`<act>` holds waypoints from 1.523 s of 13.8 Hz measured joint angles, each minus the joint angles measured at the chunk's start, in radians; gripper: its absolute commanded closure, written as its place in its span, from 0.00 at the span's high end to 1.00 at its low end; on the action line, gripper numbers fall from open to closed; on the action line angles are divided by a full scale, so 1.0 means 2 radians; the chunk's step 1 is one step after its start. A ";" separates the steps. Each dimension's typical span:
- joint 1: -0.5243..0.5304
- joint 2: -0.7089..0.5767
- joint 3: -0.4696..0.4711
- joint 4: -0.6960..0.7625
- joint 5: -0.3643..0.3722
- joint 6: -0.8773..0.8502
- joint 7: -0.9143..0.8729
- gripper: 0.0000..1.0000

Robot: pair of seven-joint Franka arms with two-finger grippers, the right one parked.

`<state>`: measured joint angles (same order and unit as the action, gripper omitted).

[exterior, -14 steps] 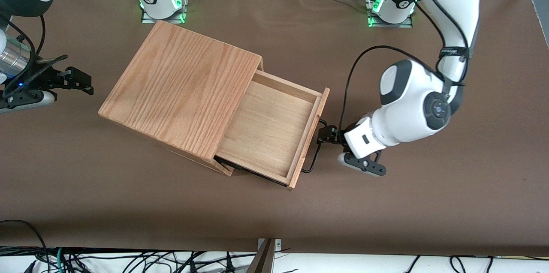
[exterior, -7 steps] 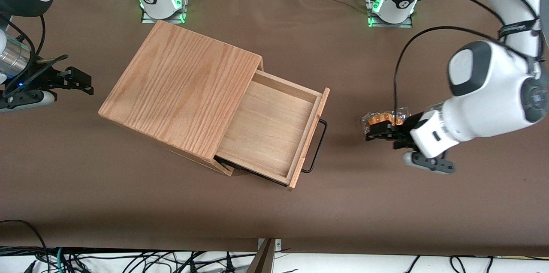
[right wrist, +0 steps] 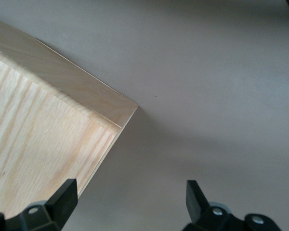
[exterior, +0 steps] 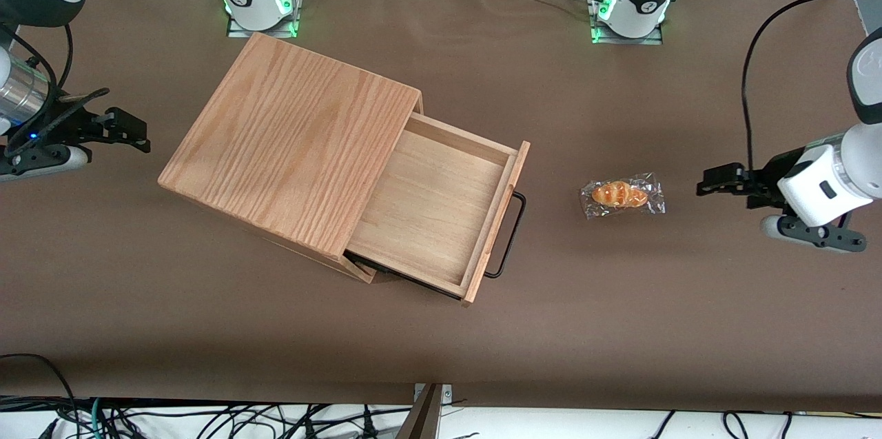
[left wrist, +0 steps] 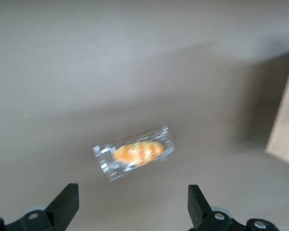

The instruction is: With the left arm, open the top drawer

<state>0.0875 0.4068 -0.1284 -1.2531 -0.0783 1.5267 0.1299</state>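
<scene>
Now top drawer (exterior: 441,208) open, gripper (exterior: 710,187) spread

- The gripper (left wrist: 130,207) hangs above the brown table (left wrist: 86,72), its two black fingers (left wrist: 66,204) spread wide apart with nothing between them.
- A wrapped bread roll (left wrist: 135,152) lies flat on the table.
- A pale wooden corner (left wrist: 286,125) shows well apart from the roll.
</scene>
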 measured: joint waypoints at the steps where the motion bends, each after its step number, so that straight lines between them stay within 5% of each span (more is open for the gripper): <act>1: 0.000 -0.005 0.000 0.000 0.013 -0.008 0.000 1.00; 6: 0.005 -0.066 0.014 -0.019 0.022 -0.032 0.027 1.00; 13: -0.098 -0.190 0.120 -0.194 0.022 0.040 0.030 1.00; 21: -0.074 -0.204 0.094 -0.213 0.026 0.046 0.034 1.00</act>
<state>-0.0614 -0.0015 0.0596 -1.6796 -0.0272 1.6184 0.1974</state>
